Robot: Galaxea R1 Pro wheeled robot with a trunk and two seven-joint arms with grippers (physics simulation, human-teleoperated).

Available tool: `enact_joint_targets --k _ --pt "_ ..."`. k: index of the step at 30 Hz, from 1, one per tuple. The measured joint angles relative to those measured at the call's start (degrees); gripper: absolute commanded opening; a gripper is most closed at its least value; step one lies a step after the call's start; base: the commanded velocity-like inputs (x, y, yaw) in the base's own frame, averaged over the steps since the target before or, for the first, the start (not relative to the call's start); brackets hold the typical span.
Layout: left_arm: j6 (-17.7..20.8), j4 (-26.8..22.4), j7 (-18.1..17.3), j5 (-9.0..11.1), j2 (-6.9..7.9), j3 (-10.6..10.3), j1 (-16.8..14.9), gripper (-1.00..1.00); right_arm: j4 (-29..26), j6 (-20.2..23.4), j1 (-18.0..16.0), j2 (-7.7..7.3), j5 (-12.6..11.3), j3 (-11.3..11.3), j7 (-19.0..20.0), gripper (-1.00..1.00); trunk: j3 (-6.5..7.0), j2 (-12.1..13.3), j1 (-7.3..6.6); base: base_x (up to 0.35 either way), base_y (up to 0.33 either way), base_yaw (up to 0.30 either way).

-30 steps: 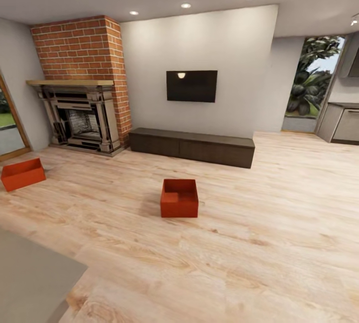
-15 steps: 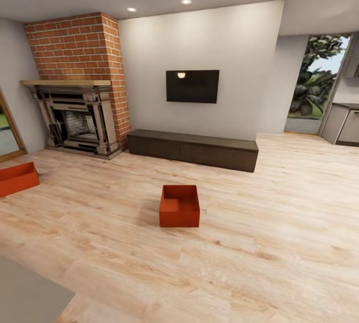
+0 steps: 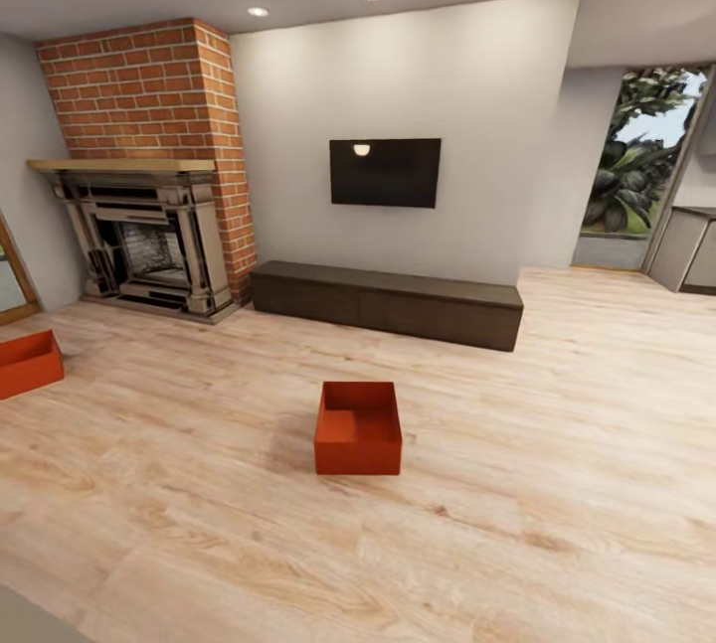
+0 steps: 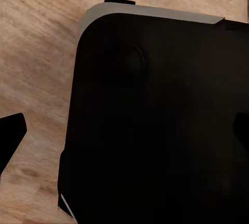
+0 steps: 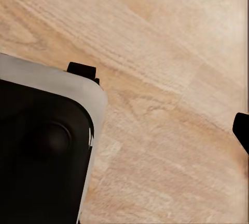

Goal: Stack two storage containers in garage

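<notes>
Two orange-red storage containers stand on the light wood floor of the living room. One container (image 3: 358,459) is in the middle of the head view, open top up, a few steps ahead. The other container (image 3: 25,367) is cut off by that view's left edge. My left gripper (image 4: 124,141) hangs open over my dark base, with a black fingertip (image 4: 10,135) at each side of the left wrist view. My right gripper (image 5: 124,133) is open above bare floor planks; one fingertip (image 5: 243,130) shows, the other blends into the base. Both grippers hold nothing.
A long dark low bench (image 3: 388,303) runs along the white wall under a black TV (image 3: 385,172). A red-brick fireplace (image 3: 139,245) stands at the back left. A window with plants (image 3: 636,166) and grey cabinets (image 3: 691,250) are at the far right.
The camera has moved forward. The middle container sits larger and lower in the picture, the left one has slid toward the edge, and the grey surface at the bottom left has almost gone.
</notes>
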Motion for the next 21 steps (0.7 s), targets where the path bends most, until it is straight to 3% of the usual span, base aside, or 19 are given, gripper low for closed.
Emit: enact_joint_targets --k 21 --pt "-0.09 -0.08 0.00 0.01 0.00 0.07 0.00 1.00 0.00 -0.02 0.00 0.00 0.00 0.00 0.00 1.00 0.00 0.00 0.00 0.328 0.000 0.000"
